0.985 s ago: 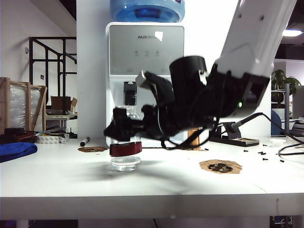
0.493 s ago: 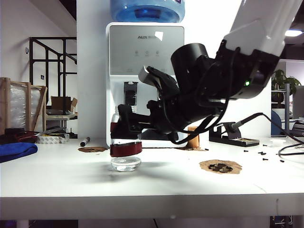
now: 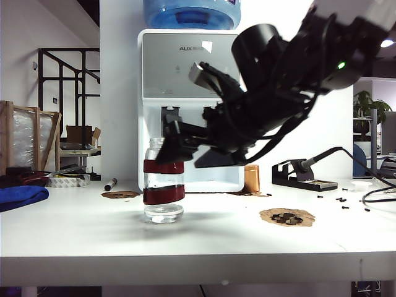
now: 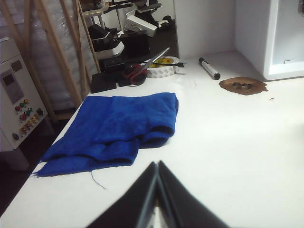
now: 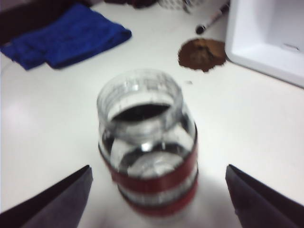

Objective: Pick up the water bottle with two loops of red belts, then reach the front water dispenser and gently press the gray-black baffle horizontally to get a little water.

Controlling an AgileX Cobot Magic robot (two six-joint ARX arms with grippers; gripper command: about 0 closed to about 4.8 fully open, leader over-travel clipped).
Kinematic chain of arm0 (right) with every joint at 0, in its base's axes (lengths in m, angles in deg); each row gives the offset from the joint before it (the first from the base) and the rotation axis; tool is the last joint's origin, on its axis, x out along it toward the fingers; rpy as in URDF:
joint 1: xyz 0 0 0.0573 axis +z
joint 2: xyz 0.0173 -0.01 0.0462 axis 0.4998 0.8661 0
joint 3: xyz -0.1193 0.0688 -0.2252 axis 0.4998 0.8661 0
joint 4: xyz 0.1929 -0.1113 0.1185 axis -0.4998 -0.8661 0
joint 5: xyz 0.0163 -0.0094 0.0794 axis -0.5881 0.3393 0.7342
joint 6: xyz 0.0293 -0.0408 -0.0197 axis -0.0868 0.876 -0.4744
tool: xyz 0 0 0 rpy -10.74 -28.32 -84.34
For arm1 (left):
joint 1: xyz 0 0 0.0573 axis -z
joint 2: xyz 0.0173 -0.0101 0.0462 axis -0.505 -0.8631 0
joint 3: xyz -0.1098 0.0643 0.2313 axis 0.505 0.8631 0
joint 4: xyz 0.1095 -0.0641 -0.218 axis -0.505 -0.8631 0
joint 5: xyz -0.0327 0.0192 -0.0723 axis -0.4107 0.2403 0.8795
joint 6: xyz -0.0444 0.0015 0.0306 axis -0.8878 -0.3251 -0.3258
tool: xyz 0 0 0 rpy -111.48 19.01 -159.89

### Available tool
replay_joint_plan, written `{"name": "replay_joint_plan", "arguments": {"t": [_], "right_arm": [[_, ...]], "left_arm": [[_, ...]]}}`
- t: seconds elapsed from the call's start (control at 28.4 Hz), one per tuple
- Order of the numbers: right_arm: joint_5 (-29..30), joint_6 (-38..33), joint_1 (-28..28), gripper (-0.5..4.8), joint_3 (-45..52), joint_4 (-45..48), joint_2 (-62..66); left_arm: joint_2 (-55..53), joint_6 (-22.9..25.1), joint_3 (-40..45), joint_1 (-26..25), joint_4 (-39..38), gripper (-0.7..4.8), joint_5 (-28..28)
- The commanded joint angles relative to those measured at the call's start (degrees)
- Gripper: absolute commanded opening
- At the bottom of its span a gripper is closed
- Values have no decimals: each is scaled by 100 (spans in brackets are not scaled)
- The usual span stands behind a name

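Note:
The water bottle (image 3: pixel 164 182), clear glass with two dark-red bands, stands upright on the white table in front of the water dispenser (image 3: pixel 189 62). My right gripper (image 3: pixel 179 148) hangs tilted just right of the bottle's neck, open and holding nothing. In the right wrist view the bottle (image 5: pixel 147 152) sits between the wide-spread fingers of the right gripper (image 5: pixel 157 167), apart from both. The gray-black baffle is hidden behind the right arm; only the left-hand paddle (image 3: pixel 170 119) shows. My left gripper (image 4: pixel 156 164) is shut and empty, low over the table near the blue cloth.
A blue cloth (image 4: pixel 118 126) lies at the table's left end, with scissors (image 4: pixel 137 71), tape and a marker (image 3: pixel 110 184) behind it. A copper cylinder (image 3: pixel 251 178), a soldering stand (image 3: pixel 303 176) and a brown cork mat (image 3: pixel 286 216) are on the right.
The right gripper has risen and tipped downward, from around the bottle's body to its neck height, staying open. The bottle has stayed on the table.

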Motion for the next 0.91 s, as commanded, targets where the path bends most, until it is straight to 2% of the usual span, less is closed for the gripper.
{"name": "replay_joint_plan", "arguments": {"t": [0.04,0.21,0.28,0.32,0.39,0.42,0.53,0.6,0.81,0.91], "right_arm": [[-205,136,-4,479,306,-83,-476],[-431,129,-4,479,894,-109,-1298],[-498,111,-4,394,1088,-208,-1635],[-597,111,-4,309,1178,-376,-1836],[-671,160,-4,179,1279,-697,-2109],[-708,190,-4,148,1329,-844,-2229],[-951,361,-7,133,1539,-1176,-2601],[-1069,459,-94,-10,1810,-1185,-2931],[-999,455,-623,-3,2361,-1123,-3919],[-719,407,-1156,-3,2664,-1108,-4649]], "left_arm": [[9,13,9,-11,20,-4,17],[9,17,9,-11,22,-4,9],[9,15,9,-11,20,-4,-9],[9,15,9,-11,20,-4,-4],[9,15,7,-11,22,-4,13],[9,15,7,-11,22,-4,13],[9,15,7,-11,20,-4,13],[9,15,7,-11,22,-4,13],[9,15,7,-11,22,-4,13],[9,15,7,-11,20,-4,13]]}}
